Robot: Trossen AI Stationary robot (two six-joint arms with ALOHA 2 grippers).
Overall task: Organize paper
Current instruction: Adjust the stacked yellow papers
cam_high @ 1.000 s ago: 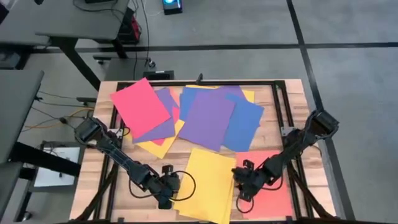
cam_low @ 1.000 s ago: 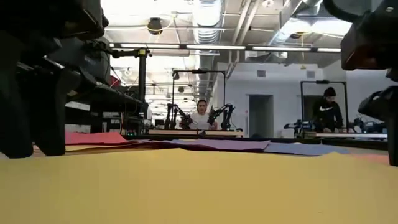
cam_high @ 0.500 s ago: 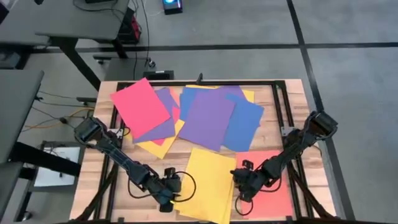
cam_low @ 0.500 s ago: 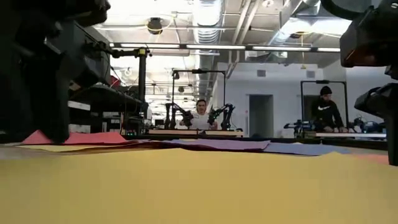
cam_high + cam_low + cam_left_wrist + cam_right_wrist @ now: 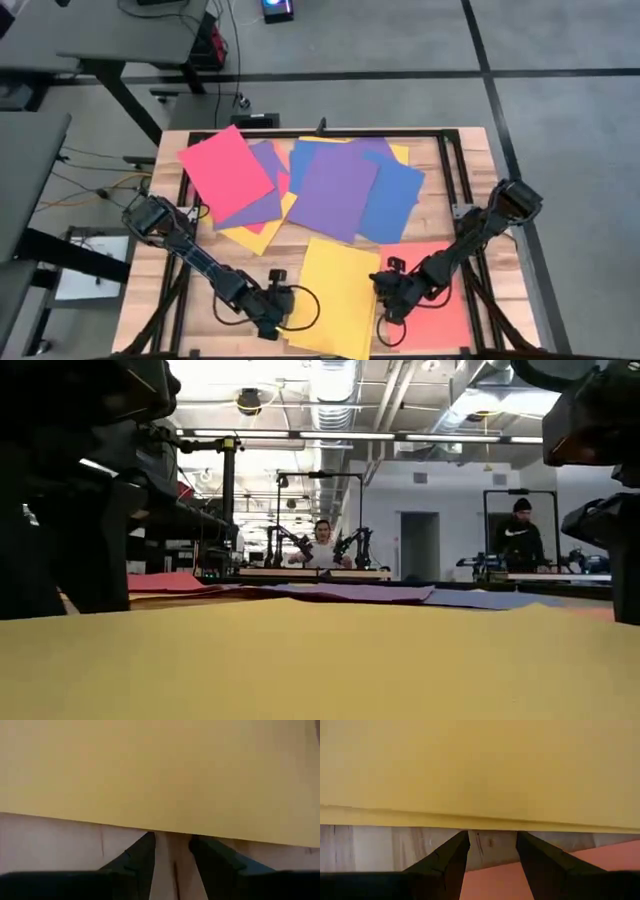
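A stack of yellow paper lies flat near the table's front edge, partly over a red sheet. My left gripper stands open at the stack's left edge, low over the wood. My right gripper stands open at its right edge, where several layers show. Red, purple, blue and yellow sheets lie overlapping and fanned out on the far half of the table. My left gripper's fingertips reach level to the yellow stack's left edge; I cannot tell whether they touch it. My right gripper's fingertips end right at the stack's right edge, level with the table; whether they touch cannot be told.
A black rail frame runs around the wooden table top. A cable loops beside the left gripper. In the low view the yellow stack fills the foreground, with people and other robot tables far behind.
Both grippers have crept toward the yellow stack, the left one toward the table's right and near edge, the right one slightly toward the left. The stack lies as before.
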